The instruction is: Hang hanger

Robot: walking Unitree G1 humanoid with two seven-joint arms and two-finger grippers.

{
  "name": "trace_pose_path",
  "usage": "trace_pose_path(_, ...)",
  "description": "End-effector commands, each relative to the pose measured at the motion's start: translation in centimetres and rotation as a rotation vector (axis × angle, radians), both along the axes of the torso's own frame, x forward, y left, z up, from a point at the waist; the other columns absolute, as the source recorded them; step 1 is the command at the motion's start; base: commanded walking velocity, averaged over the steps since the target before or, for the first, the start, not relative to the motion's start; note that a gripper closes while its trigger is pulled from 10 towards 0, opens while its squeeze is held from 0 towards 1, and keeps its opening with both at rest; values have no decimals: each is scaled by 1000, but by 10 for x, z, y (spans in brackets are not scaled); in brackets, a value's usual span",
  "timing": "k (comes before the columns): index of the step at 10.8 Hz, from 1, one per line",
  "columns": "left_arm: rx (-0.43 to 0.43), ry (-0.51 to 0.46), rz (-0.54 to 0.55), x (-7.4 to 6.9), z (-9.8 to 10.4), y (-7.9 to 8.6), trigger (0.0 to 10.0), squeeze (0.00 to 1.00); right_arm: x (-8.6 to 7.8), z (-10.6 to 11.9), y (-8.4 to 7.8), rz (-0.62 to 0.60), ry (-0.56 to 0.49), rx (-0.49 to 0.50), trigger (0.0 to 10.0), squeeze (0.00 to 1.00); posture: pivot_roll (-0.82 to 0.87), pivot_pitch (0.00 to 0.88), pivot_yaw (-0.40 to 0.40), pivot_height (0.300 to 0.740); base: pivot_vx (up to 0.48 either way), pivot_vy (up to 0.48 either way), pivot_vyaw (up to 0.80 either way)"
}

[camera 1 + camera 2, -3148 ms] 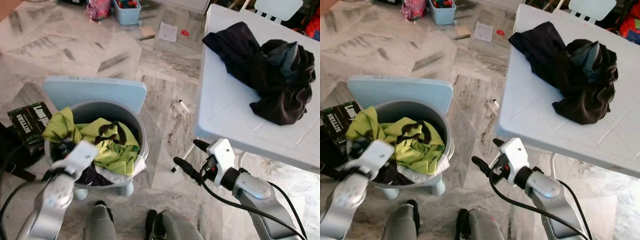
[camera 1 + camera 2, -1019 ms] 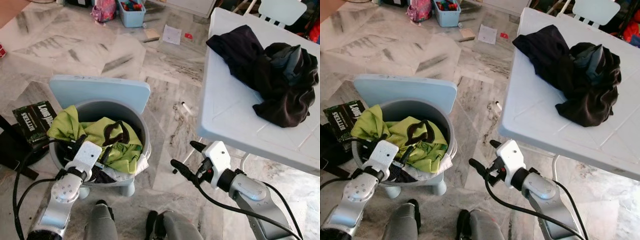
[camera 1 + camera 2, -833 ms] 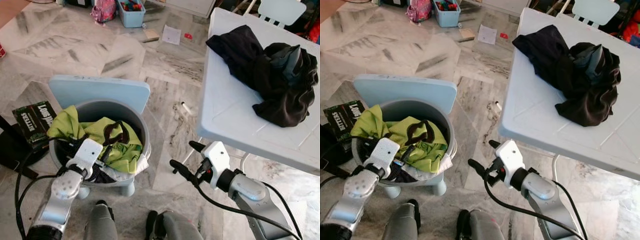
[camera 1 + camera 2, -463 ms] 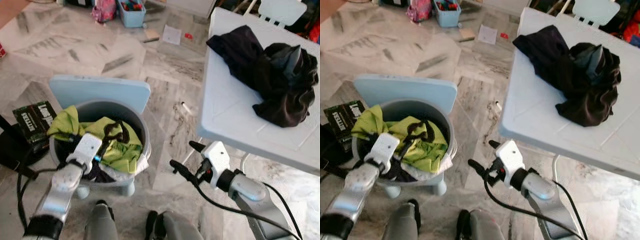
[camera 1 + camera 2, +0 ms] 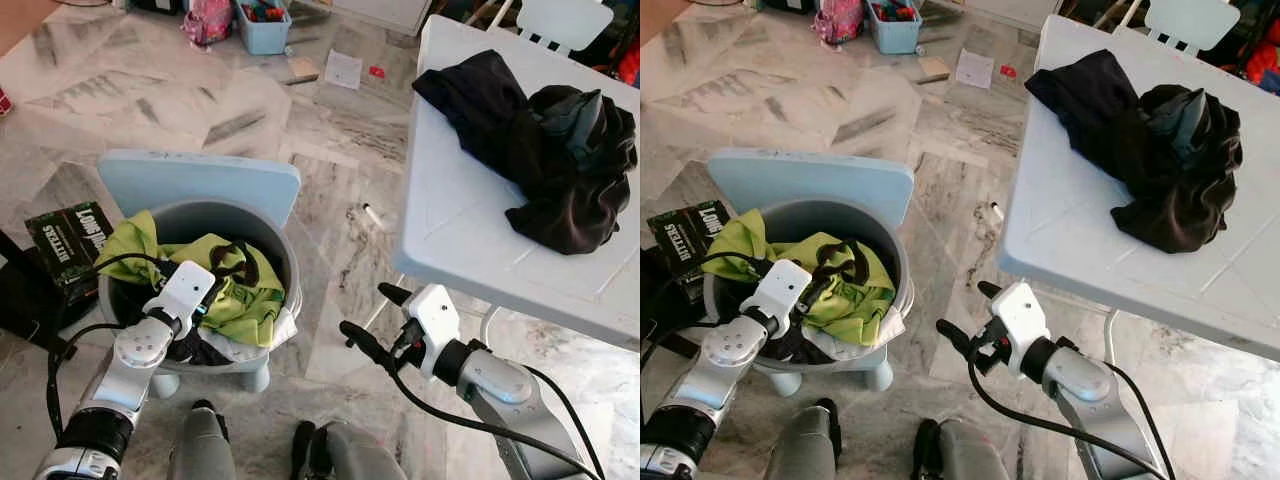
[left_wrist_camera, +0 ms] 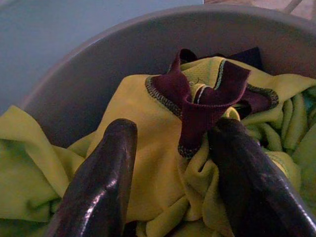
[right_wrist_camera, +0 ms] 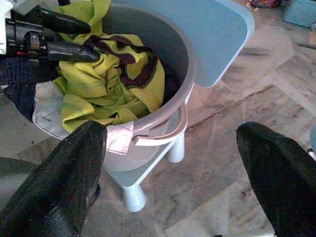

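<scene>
Floor (image 5: pixel 200 110) of grey-veined marble takes up most of the head views. White table (image 5: pixel 450 230) sits at the right of the frame, with a heap of dark clothes (image 5: pixel 530 150) on its upper right part. Grey laundry bin (image 5: pixel 288 268) stands on a small light blue chair at lower left, and the chair's backrest is upright behind the rim.

Yellow-green shirt (image 5: pixel 245 300) lies bunched on top of the bin's load. Its long axis runs from the left rim down toward the right rim, and its maroon collar (image 6: pixel 207 98) is turned up near the middle, pointing toward the backrest. Whether a hanger is in that pile cannot be told.

Left gripper (image 6: pixel 173 133) reaches into the bin from lower left. Its fingers (image 6: pixel 113 163) are spread, one on each side of a shirt fold just below the collar and touching the cloth, but not pinching it.

Right gripper (image 5: pixel 372 318) hangs over bare floor at lower centre, between bin and table. Its fingers (image 7: pixel 64 182) are wide apart with nothing between them, and they point toward the bin.

Black lettered box (image 5: pixel 70 240) is on the floor just left of the bin. Blue tub (image 5: pixel 262 20), a paper sheet (image 5: pixel 343 68) and a white chair (image 5: pixel 560 20) are along the top edge. Small marker (image 5: pixel 369 214) lies on the floor near the table edge.
</scene>
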State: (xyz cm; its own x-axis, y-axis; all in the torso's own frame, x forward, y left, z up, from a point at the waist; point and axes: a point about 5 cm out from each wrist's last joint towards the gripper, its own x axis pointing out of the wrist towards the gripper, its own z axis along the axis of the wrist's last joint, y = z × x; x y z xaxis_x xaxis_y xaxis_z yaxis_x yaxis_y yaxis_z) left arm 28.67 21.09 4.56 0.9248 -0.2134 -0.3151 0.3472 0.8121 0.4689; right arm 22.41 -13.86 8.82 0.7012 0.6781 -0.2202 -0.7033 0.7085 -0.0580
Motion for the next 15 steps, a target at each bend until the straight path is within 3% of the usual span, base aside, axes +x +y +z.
trace_pose_path(1, 11, 17, -20, -1, -4, -3, 10000, 0, -3, -4, -3, -1, 15, -14, 10000, 0, -74, 173, -178, 740, 0, 0, 0)
trace_pose_path(5, 9, -18, -75, 10, 3, -11, 10000, 0, -2, -5, -1, 3, 10, -16, 10000, 0, -75, 168, -177, 740, 0, 0, 0)
trace_pose_path(9, 7, 34, -118, 9, -6, -20, 10000, 0, 1, -4, -1, 8, 2, -19, 10000, 0, -77, 157, -174, 740, 0, 0, 0)
trace_pose_path(10, -3, 39, -119, 7, -7, -21, 0, 0, 1, -4, 0, 10, 0, -20, 10000, 0, -77, 155, -173, 740, 0, 0, 0)
trace_pose_path(13, 7, 36, -97, 2, -12, -20, 0, 0, 0, -4, 0, 13, 0, -20, 10000, 0, -74, 156, -175, 740, 0, 0, 0)
trace_pose_path(14, 11, 46, -97, 2, -14, -20, 10000, 0, 0, -4, 1, 15, 0, -20, 10000, 0, -76, 159, -180, 740, 0, 0, 0)
trace_pose_path(15, 12, 46, -89, 4, -13, -20, 10000, 0, 0, -3, 1, 15, 0, -21, 10000, 0, -76, 159, -180, 740, 0, 0, 0)
